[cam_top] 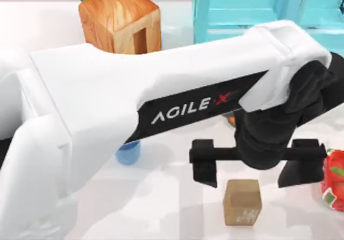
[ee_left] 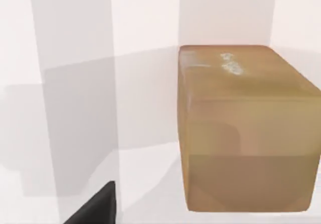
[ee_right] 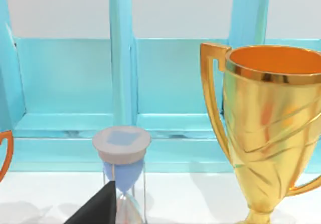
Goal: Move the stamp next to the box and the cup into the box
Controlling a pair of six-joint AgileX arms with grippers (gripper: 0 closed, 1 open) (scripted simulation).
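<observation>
Top view: left pincer (cam_top: pixel 248 173) hovers spread wide just above the stamp (cam_top: pixel 243 202) on the tabletop (cam_top: pixel 161 207), cup (cam_top: pixel 128 153) well left of the stamp. Step: reaching; next, descend and clench.

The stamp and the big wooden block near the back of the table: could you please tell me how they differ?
The stamp is small, matte tan cardboard with a faint white mark; the wooden block is much larger, glossy orange wood with a slot cut in it. The stamp sits near the front, below the left end effector; the block stands at the back. Both are boxy.
</observation>
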